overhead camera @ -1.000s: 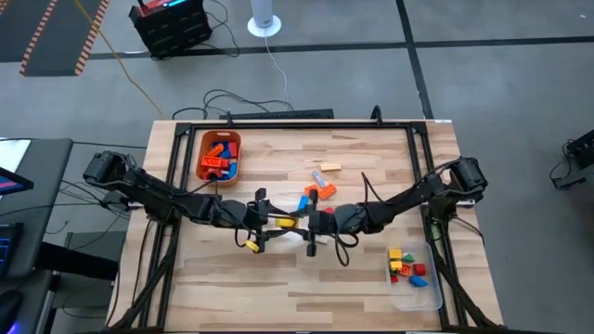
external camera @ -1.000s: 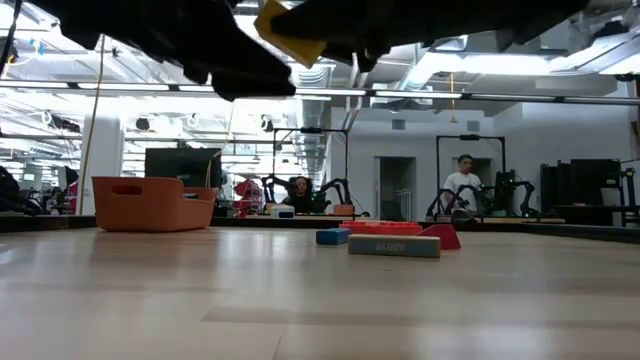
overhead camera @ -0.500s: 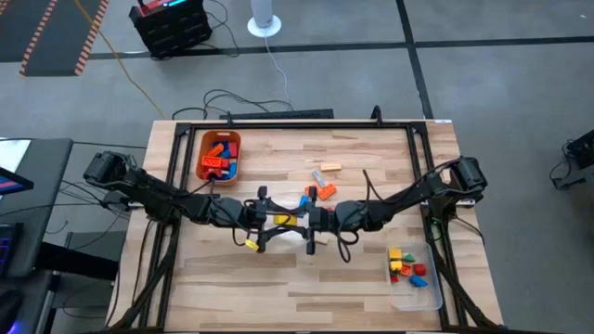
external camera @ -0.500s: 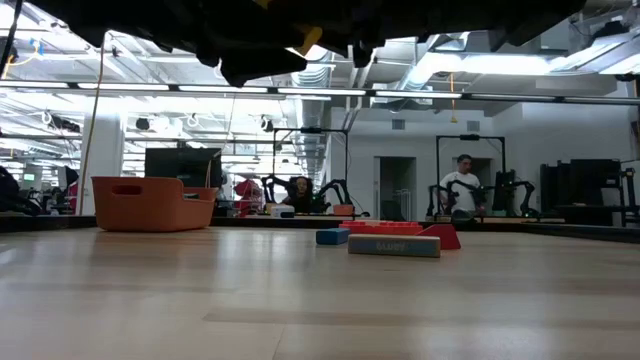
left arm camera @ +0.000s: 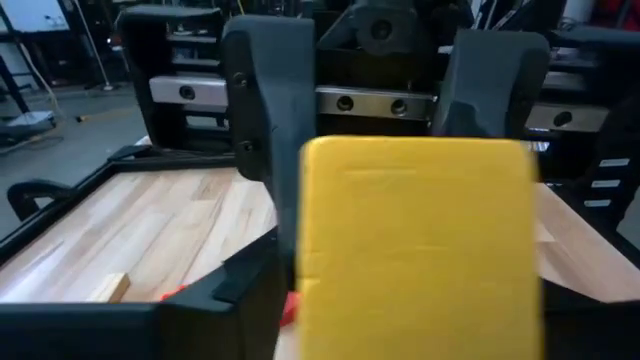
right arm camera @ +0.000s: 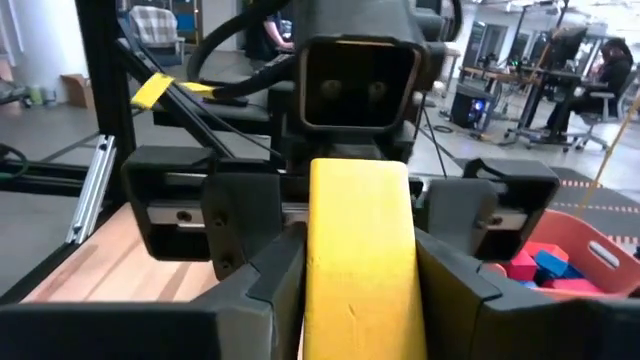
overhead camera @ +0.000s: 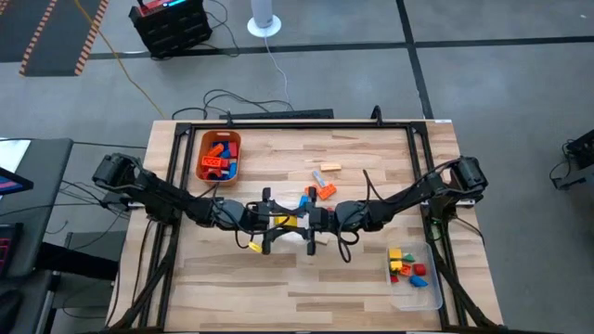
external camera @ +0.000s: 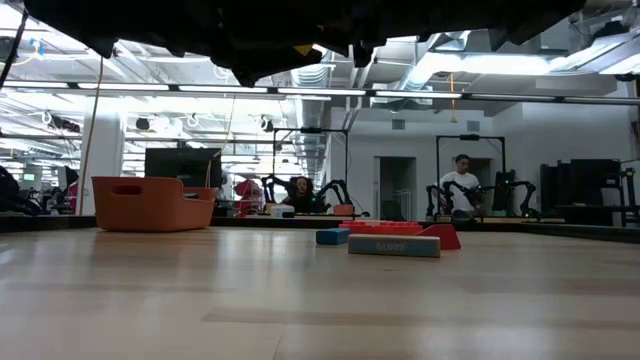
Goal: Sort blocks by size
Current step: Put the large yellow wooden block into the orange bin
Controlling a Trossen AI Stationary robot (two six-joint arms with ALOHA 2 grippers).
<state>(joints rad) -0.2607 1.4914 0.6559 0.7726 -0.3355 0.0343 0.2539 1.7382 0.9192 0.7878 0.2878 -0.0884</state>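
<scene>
Both grippers meet above the middle of the desk (overhead camera: 371, 269). The right gripper (overhead camera: 302, 221) fingers grip a yellow block (overhead camera: 289, 221); the left gripper (overhead camera: 278, 221) fingers stand open around it.

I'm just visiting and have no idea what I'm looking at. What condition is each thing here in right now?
Yellow block: in the air, between both grippers.
Right gripper: shut on it.
Left gripper: around its other end.
Orange bin: holds blocks.
Clear tray: holds small blocks.
Loose blocks: lying on the table.
</scene>
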